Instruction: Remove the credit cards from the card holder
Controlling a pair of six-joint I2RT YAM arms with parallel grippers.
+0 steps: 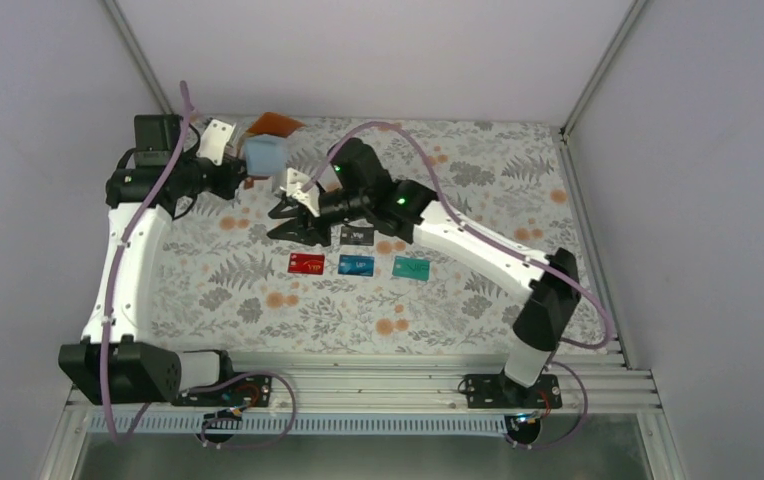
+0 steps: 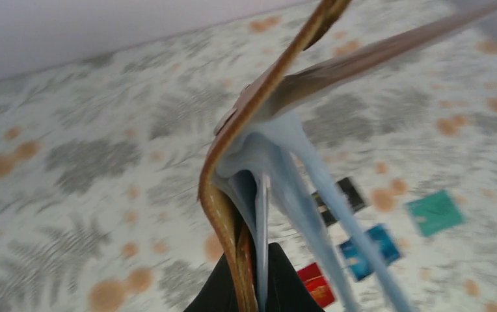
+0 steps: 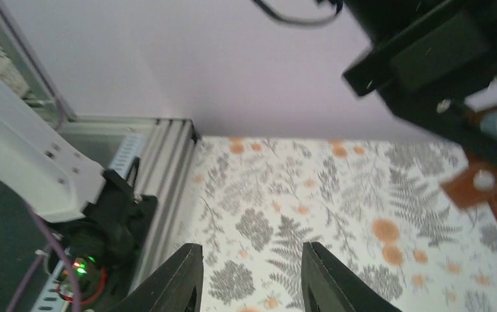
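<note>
Hanging open card holder [image 1: 265, 153], credit cards [image 1: 356, 265] lying nearby

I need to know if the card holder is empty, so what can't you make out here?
Cards left in the card holder: left wrist view blurred, pockets edge-on; top view too small.
Black card: left wrist view, holder's pocket crosses it.
Fine print on the red card: top view, too small.

Left tool [image 2: 256, 286] partly behind card holder [image 2: 259, 146]
</note>
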